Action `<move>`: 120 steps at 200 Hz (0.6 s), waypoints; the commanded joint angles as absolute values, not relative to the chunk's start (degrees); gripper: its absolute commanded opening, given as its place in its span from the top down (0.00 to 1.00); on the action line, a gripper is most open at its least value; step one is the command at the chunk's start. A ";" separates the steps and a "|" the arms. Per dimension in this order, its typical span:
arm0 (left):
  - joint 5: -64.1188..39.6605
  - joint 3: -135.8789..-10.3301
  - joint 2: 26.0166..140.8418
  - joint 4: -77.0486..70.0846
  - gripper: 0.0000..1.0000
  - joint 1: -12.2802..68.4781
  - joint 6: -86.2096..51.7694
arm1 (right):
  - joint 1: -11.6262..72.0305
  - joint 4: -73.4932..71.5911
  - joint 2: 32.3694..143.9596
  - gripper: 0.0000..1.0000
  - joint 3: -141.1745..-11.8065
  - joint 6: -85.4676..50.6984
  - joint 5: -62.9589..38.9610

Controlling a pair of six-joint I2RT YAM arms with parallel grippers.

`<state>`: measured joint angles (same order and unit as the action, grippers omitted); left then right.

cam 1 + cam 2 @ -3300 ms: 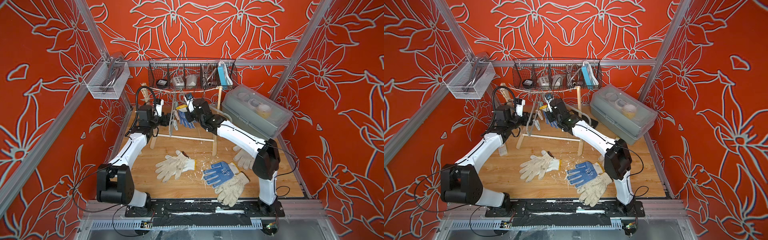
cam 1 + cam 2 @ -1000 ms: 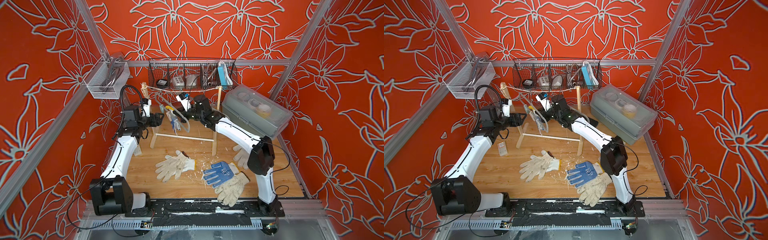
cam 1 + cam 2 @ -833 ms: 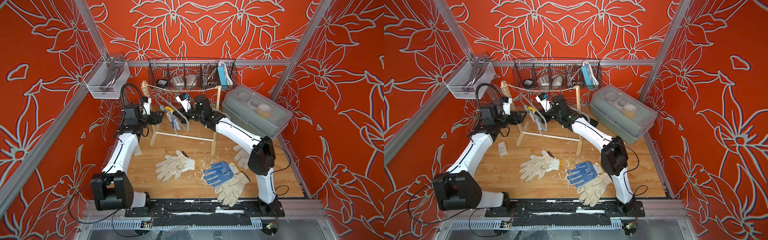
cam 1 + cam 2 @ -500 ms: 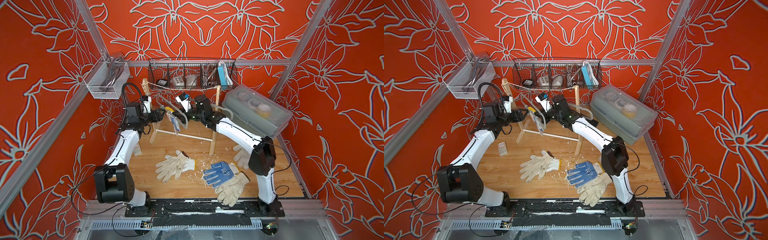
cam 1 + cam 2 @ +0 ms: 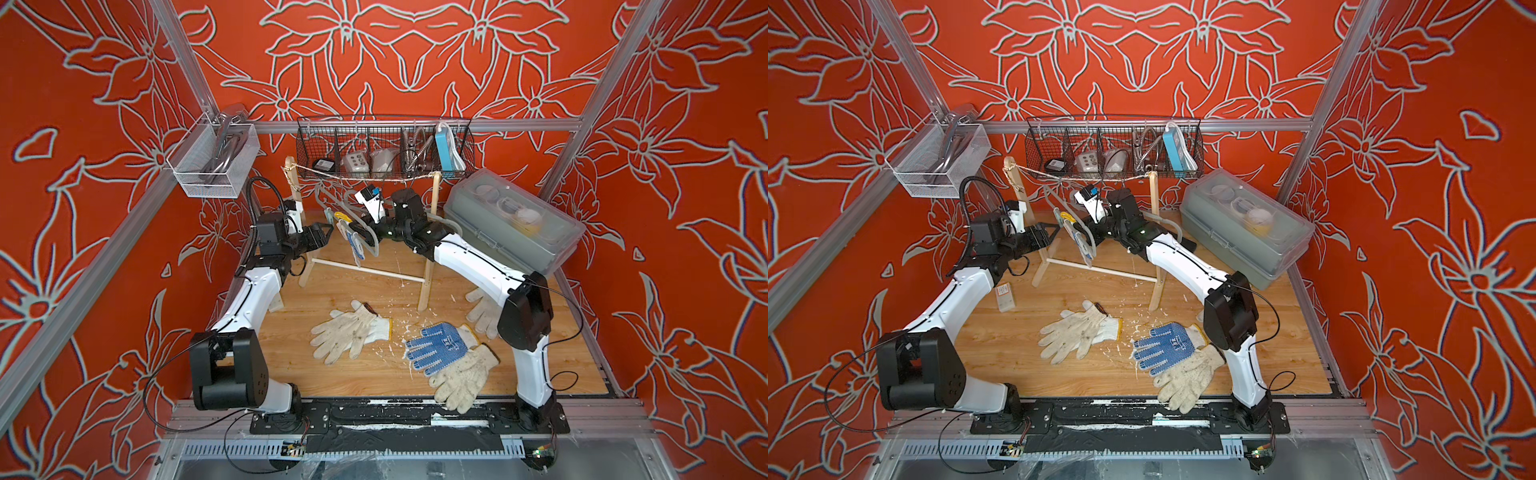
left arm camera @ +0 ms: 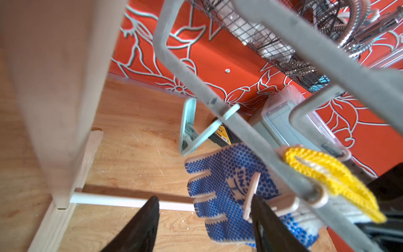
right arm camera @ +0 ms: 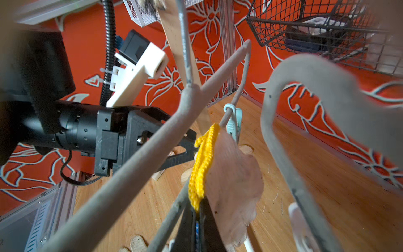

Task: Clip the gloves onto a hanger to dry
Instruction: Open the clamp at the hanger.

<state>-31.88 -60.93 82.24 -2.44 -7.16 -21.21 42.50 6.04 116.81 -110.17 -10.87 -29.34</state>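
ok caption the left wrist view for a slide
Open left hand at the beige peg on the grey hanger, blue-dotted glove behind

Left hand (image 5: 327, 235) retreated, then returned toward hanger (image 6: 207, 93), jaws narrowing; right hand (image 7: 197, 215) nudged hanger, dotted glove (image 6: 218, 174) toward it.

A rack (image 5: 374, 272) stands at the back of the table (image 5: 291, 357), under the wire basket (image 5: 320, 141) on the wall. Between its posts is a hanger (image 5: 375, 245), with the hanging glove (image 5: 356, 245) on it. The lidded box (image 5: 515, 232) sits right of it. Nearer, a glove pair (image 5: 349, 332) lies mid-table. To its right a top glove (image 5: 436, 347) overlaps a bottom glove (image 5: 461, 380) — a fifth glove (image 5: 482, 309) behind them.
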 commanded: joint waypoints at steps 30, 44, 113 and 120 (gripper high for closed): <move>-32.78 -56.18 82.56 -17.33 0.36 -6.33 -31.45 | 41.87 7.07 115.07 1.00 -111.72 -10.24 -31.01; -31.68 -54.85 82.99 -20.43 0.36 -6.35 -32.51 | 41.77 7.27 115.07 1.00 -111.95 -10.16 -31.66; -31.31 -54.47 88.26 -29.06 0.36 -6.33 -31.44 | 41.13 8.69 115.58 1.00 -113.29 -9.88 -34.26; -31.55 -54.87 88.95 -29.48 0.36 -6.33 -30.82 | 41.13 8.72 115.66 1.00 -113.37 -9.94 -34.61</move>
<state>-31.18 -54.39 86.96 -24.05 -6.66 -32.29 41.54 7.94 116.81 -111.07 -10.63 -32.25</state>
